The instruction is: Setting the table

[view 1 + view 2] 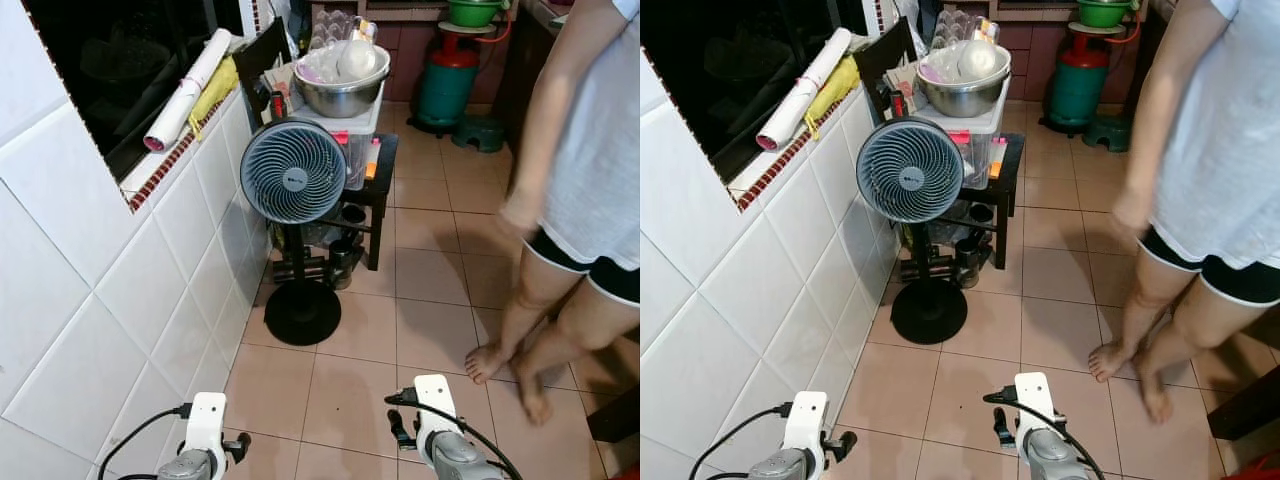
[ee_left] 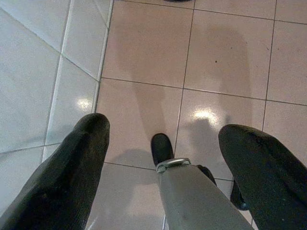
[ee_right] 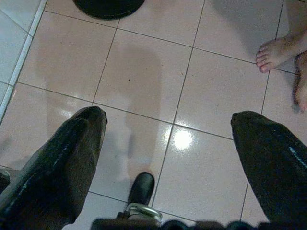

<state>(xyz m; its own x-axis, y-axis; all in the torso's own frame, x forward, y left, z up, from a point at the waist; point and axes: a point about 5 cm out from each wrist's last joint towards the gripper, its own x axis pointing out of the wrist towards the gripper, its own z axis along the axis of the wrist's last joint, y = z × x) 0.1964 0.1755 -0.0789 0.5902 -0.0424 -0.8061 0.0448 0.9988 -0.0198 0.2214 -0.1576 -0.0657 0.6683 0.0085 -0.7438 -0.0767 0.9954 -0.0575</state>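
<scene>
A steel bowl (image 1: pixel 342 88) holding white dishes sits on a clear plastic box on top of a small black stand (image 1: pixel 381 192), far ahead by the wall. Both my arms hang low over the pink floor tiles, the left wrist (image 1: pixel 205 440) and the right wrist (image 1: pixel 435 420) at the bottom of the eye views. My left gripper (image 2: pixel 163 129) is open above bare tile, nothing between its fingers. My right gripper (image 3: pixel 169 120) is also open and holds nothing.
A grey pedestal fan (image 1: pixel 293 172) stands between me and the stand, its round base (image 1: pixel 302 312) on the floor. A white tiled wall (image 1: pixel 120 300) runs along my left. A barefoot person (image 1: pixel 590 180) stands at right. A green gas cylinder (image 1: pixel 448 85) is at the back.
</scene>
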